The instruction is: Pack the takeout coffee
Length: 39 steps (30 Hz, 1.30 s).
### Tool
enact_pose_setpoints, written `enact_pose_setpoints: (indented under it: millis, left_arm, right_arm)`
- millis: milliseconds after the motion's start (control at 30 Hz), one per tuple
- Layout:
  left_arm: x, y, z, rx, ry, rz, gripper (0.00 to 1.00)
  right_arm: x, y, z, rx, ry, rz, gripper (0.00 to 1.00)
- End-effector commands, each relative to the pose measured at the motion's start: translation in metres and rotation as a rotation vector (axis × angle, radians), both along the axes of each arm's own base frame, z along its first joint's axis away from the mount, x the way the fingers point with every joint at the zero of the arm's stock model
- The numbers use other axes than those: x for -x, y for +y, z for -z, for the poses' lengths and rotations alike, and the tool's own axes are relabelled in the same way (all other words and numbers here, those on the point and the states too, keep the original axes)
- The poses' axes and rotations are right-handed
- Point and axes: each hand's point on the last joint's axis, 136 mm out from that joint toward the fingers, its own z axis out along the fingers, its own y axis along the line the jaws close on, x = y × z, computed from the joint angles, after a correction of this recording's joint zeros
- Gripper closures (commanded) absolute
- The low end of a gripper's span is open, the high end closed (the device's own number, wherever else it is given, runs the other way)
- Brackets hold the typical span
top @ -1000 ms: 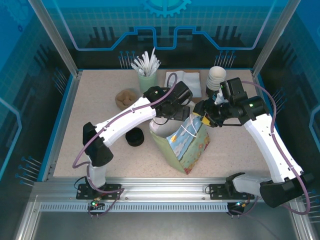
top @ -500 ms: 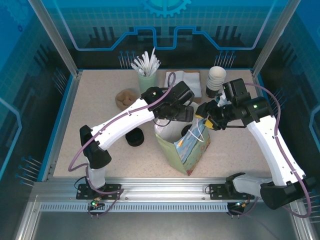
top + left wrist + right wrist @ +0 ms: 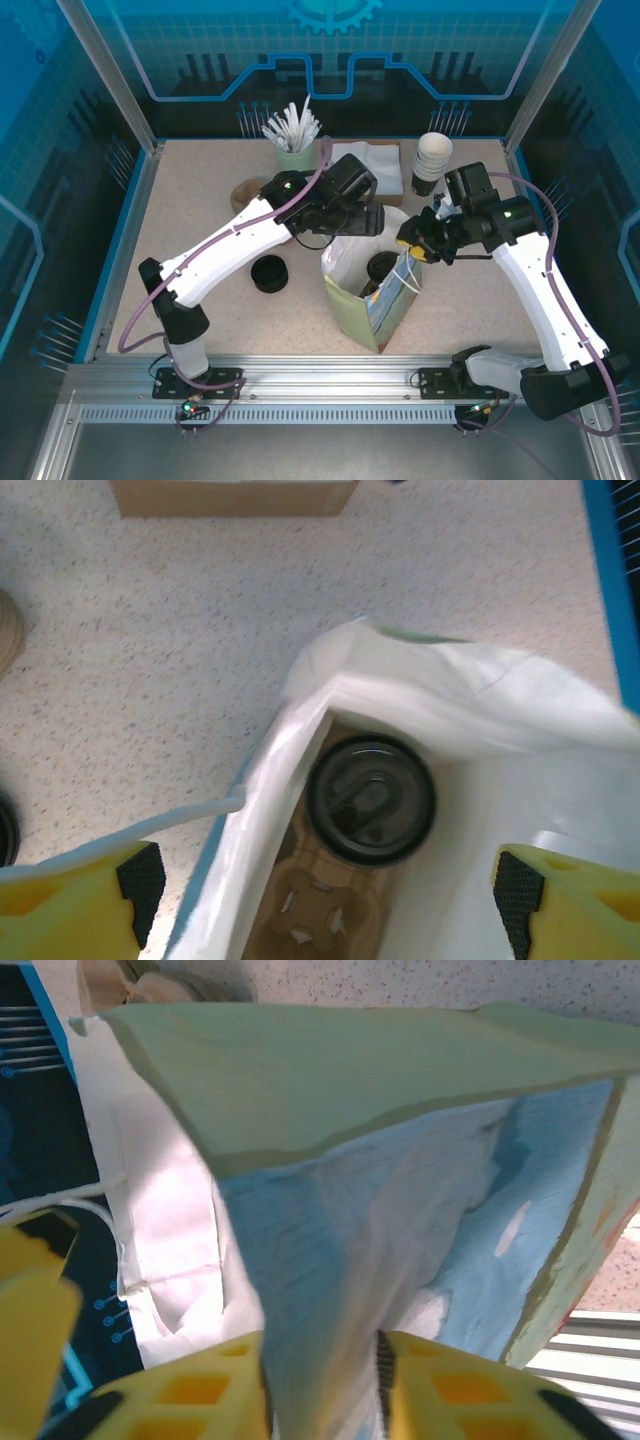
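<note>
The left fingers (image 3: 330, 880) have lifted out of the bag (image 3: 350, 300) and hang wide open and empty above its mouth. The takeout coffee (image 3: 370, 800) now stands inside, seated in a cardboard carrier (image 3: 310, 925). The right fingers (image 3: 320, 1390) have tightened on the bag's wall, pinching it. Packing looks essentially done.

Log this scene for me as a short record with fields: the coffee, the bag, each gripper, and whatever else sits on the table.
coffee: takeout coffee, black lid on, upright inside the bag with a cardboard carrier under it
bag: paper bag, standing, mouth open
left arm: left gripper open above the bag mouth, holding nothing
right arm: right gripper shut on the bag's wall near the rim
table: black round piece left of the bag; cup stack at the far right
</note>
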Motion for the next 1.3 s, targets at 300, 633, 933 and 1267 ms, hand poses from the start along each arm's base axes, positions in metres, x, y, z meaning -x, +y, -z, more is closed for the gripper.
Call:
enact_pose_setpoints:
  millis: [300,633,933,1267]
  left_arm:
    - [0.004,0.012,-0.102,0.285,-0.235,0.015,0.13]
    - [-0.007,0.071,-0.11,0.238,-0.304,-0.076,0.12]
    - [-0.017,0.116,-0.112,0.203,-0.323,-0.162,0.12]
    - [-0.036,0.149,-0.105,0.168,-0.307,-0.264,0.12]
  right_arm:
    - [-0.02,0.019,-0.01,-0.113,-0.176,-0.116,0.96]
    - [-0.05,0.051,-0.039,-0.229,-0.4,-0.326,1.0]
    - [-0.068,0.07,-0.047,-0.304,-0.462,-0.448,1.0]
    - [-0.098,0.088,-0.037,-0.35,-0.43,-0.5,1.0]
